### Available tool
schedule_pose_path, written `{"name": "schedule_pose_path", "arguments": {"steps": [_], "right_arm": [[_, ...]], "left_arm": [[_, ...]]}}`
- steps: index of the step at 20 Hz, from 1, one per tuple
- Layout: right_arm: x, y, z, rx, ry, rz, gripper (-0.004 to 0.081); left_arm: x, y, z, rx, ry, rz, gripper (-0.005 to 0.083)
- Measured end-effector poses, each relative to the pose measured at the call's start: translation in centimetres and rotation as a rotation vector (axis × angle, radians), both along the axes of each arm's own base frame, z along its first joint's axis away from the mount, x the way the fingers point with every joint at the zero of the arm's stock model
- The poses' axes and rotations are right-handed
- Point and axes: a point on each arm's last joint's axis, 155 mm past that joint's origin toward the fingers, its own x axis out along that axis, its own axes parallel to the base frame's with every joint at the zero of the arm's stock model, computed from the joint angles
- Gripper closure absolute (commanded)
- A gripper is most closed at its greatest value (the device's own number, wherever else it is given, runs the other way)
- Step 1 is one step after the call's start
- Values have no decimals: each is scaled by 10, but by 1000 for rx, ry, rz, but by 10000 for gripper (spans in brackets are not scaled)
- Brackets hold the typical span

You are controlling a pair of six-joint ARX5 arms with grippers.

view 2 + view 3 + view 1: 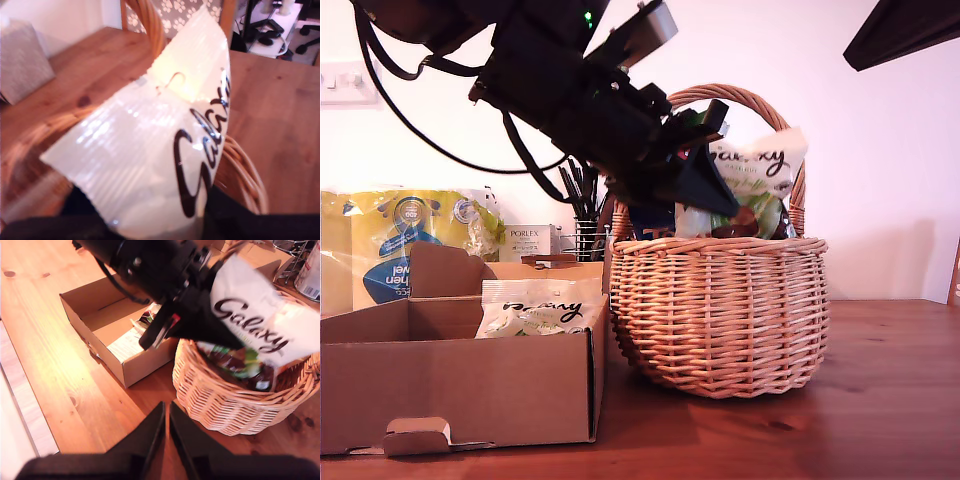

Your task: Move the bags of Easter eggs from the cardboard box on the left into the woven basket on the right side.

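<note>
Risk: my first gripper (720,190), clamped on Galaxy bag (757,165) above basket (720,320), may snag the handle (775,112); my second gripper (166,432) is closed, empty.

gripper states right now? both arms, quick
My first gripper: shut on the white Galaxy bag, held over the woven basket.
My second gripper: shut, jaws together, holding nothing, above the table.

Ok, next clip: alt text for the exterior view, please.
My first gripper holds a white Galaxy bag over the woven basket, which already contains pouches. At the exterior view's left, another Galaxy bag lies in the cardboard box on a wooden table.
</note>
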Motion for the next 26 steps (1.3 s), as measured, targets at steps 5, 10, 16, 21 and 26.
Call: {"name": "schedule_pose_path", "arguments": {"steps": [5,10,16,21,26], "right_arm": [[0,0,0,0,0,0,782],[0,0,0,0,0,0,782],[0,0,0,0,-1,0,782],[0,0,0,0,-1,0,782],[0,0,0,-1,-3,2,782]], "left_arm": [[7,5,-1,1,12,57,454],[6,4,0,-2,11,55,342],[14,-4,33,-47,-32,55,342],[4,6,70,-55,-44,53,729],[-19,26,76,21,-24,19,794]]}}
